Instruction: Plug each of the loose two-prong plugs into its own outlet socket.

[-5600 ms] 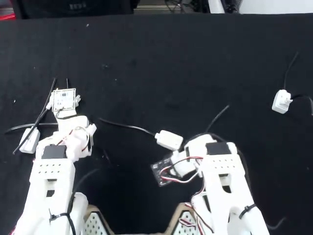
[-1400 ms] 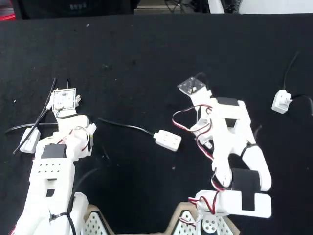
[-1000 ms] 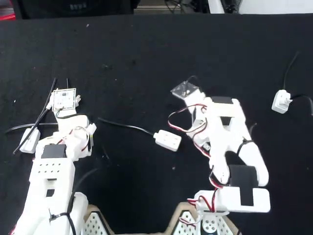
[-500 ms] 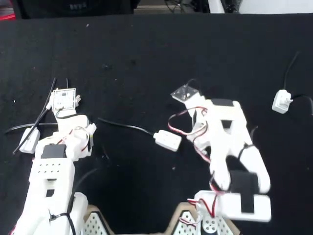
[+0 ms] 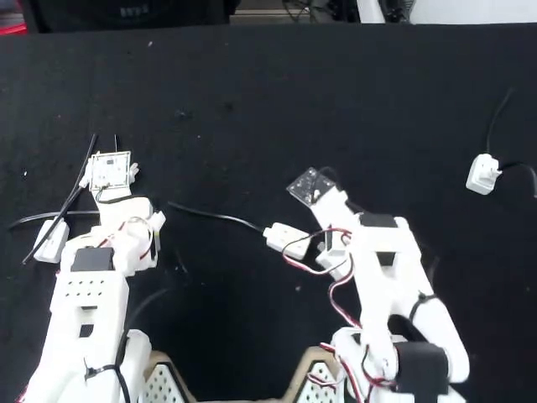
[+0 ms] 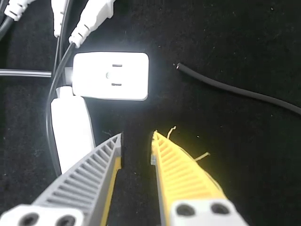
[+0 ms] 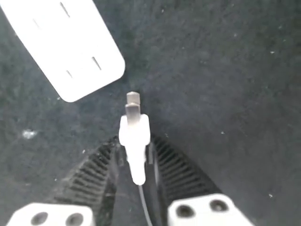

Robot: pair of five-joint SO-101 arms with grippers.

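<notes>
Jaws on the right gripper (image 7: 136,140) pinch a plug (image 7: 134,129), prongs just short of a rounded corner of the socket strip (image 7: 70,47), with open surface (image 5: 252,84) beyond. On the left gripper (image 6: 136,137) they stand slightly apart near a socket block (image 6: 111,75).

Seen from above, the table (image 5: 252,84) lies open from 10 to 2 o'clock. At 9, cords (image 6: 28,73) and loose plugs (image 6: 91,21) crowd the white outlet (image 6: 111,76) ahead of the left gripper (image 6: 136,141). At centre, a narrow bare gap separates the held plug (image 7: 134,127) in the right gripper (image 7: 136,140) from the outlet strip (image 5: 288,238), whose black cable (image 5: 210,216) trails toward 9. An adapter (image 5: 482,175) sits at 3.
</notes>
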